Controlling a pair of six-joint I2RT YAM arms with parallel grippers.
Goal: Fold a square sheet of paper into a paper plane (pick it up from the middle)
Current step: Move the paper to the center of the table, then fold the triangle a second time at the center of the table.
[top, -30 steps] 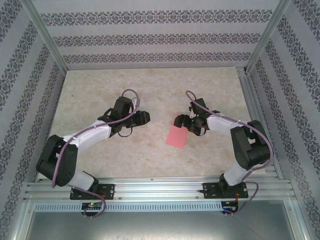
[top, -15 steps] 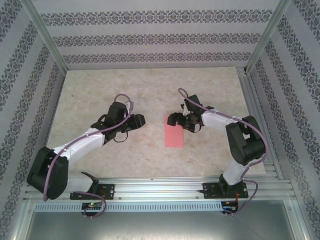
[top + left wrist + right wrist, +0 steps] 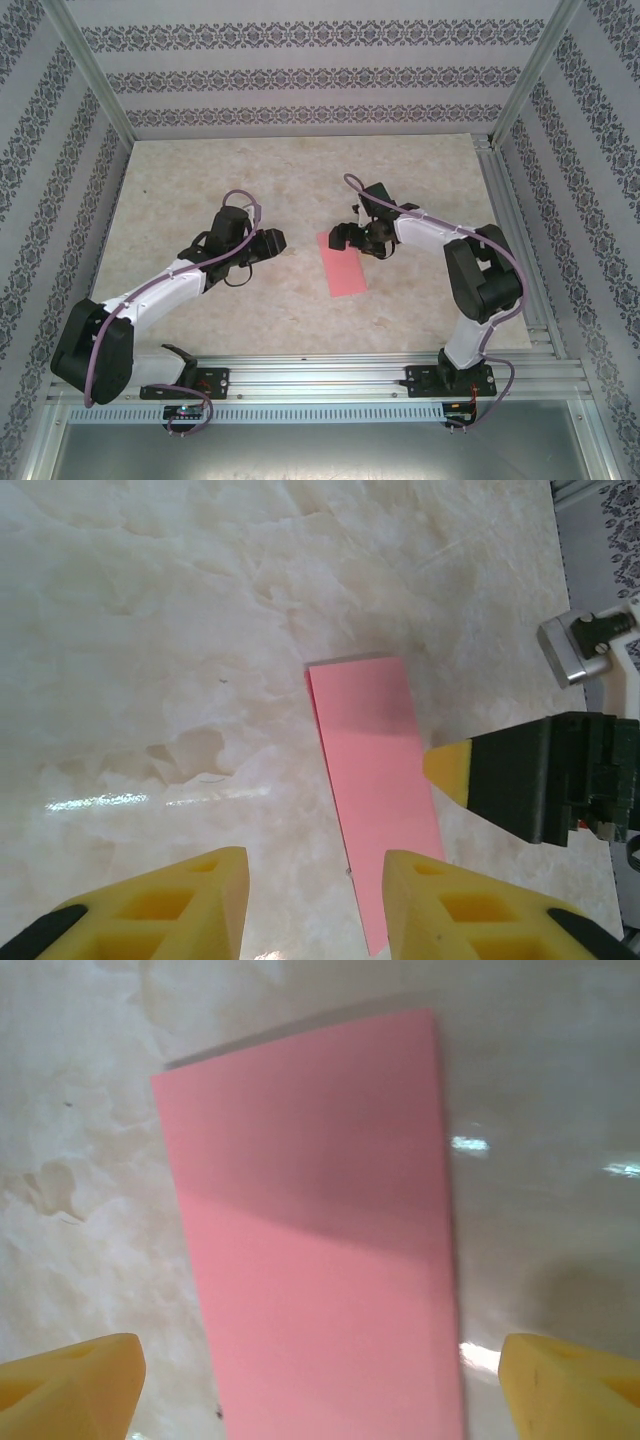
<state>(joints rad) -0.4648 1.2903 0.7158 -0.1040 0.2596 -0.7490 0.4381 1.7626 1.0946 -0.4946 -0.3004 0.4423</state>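
Top external view is showing the metal rail at the near edge, with both arms sitting on it. A bit farther out, the left gripper is hanging over the marble table. It is pointing toward the pink sheet of paper, but it is well apart from it.

From the left wrist, its two yellow fingers are standing apart with nothing between them. The paper is lying flat on the table just ahead of them. It is looking like a long, thin rectangle. One yellow fingertip of the right gripper is poking in just beside the paper's edge.

Farther still, the right gripper is hanging over the far end of the paper. From the right wrist, its yellow fingertips are spreading wide, one on each side of the paper, and they are not pinching it. I cannot tell if they are touching it.

At the very back, the patterned walls are standing around the table.
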